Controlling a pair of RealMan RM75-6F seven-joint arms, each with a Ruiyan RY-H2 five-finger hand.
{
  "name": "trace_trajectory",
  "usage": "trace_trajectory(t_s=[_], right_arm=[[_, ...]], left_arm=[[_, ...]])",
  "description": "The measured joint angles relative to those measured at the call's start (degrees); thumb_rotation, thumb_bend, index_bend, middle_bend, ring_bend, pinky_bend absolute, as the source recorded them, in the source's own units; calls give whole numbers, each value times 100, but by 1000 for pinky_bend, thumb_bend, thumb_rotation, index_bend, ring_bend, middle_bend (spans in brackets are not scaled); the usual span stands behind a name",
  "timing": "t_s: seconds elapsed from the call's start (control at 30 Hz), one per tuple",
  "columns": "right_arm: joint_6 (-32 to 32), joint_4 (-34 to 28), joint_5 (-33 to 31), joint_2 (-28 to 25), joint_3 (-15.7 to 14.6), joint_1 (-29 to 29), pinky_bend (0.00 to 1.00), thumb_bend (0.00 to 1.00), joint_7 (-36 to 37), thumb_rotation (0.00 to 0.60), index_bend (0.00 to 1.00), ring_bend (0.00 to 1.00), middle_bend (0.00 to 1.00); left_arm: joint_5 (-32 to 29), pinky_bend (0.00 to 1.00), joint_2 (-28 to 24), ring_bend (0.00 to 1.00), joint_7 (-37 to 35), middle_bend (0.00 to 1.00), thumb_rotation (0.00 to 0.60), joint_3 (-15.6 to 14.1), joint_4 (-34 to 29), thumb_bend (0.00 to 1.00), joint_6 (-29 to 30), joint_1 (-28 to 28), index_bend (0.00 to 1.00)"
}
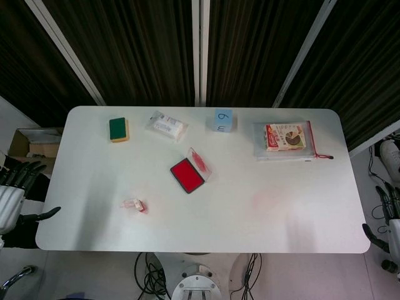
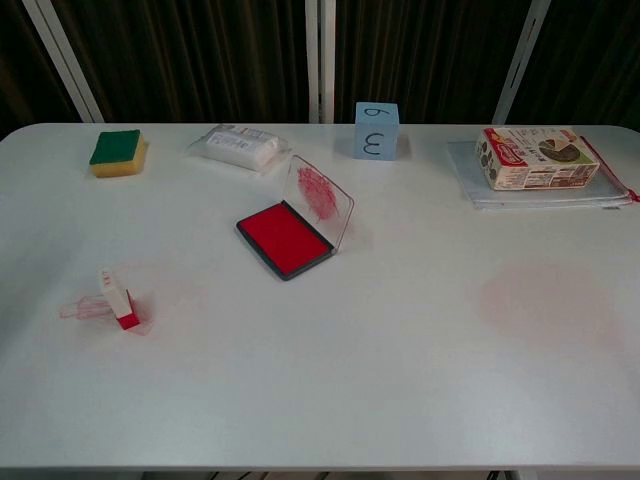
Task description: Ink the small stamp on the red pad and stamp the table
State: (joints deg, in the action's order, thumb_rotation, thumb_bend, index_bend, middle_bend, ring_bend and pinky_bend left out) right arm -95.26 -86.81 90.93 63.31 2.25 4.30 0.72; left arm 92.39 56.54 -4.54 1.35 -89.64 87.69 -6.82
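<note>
The small stamp (image 1: 134, 205) (image 2: 117, 298) lies on the white table (image 1: 206, 231) near its front left, red base toward the right, next to a clear cap. The red ink pad (image 1: 187, 174) (image 2: 284, 238) sits open in the table's middle, its clear lid (image 2: 323, 194) tipped up behind it and smeared red. My left hand (image 1: 14, 187) hangs off the table's left edge with fingers spread and nothing in it. My right hand (image 1: 386, 215) hangs beyond the right edge, also holding nothing. Neither hand shows in the chest view.
A green and yellow sponge (image 1: 118, 129) (image 2: 118, 152), a white packet (image 1: 166, 125) (image 2: 238, 147) and a blue cube (image 1: 222, 120) (image 2: 376, 130) line the far edge. A printed box on a clear pouch (image 1: 287, 139) (image 2: 535, 158) lies far right. Faint red smudges (image 2: 545, 295) mark the table's right half.
</note>
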Motion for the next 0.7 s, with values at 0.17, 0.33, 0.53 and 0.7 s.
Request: trace_trajectory(t_s=[0.17, 0.33, 0.53, 0.7], right_arm=[[1, 20, 18, 17, -18, 5, 0, 153, 2, 600, 0, 0, 0], [-30, 128, 19, 24, -27, 28, 0, 153, 153, 600, 0, 0, 0], [-103, 211, 12, -11, -25, 70, 0, 153, 312, 600, 0, 0, 0], [-80, 138, 10, -63, -13, 54, 0, 153, 284, 600, 0, 0, 0]], left_arm=[[14, 209, 27, 108, -8, 117, 155, 0, 26, 32, 2, -9, 135], [89, 209, 5, 108, 104, 117, 168, -20, -90, 32, 21, -14, 135], [262, 215, -84, 108, 230, 117, 256, -37, -241, 34, 111, -22, 135], [513, 465, -3, 234, 129, 142, 572, -16, -179, 95, 291, -65, 157]])
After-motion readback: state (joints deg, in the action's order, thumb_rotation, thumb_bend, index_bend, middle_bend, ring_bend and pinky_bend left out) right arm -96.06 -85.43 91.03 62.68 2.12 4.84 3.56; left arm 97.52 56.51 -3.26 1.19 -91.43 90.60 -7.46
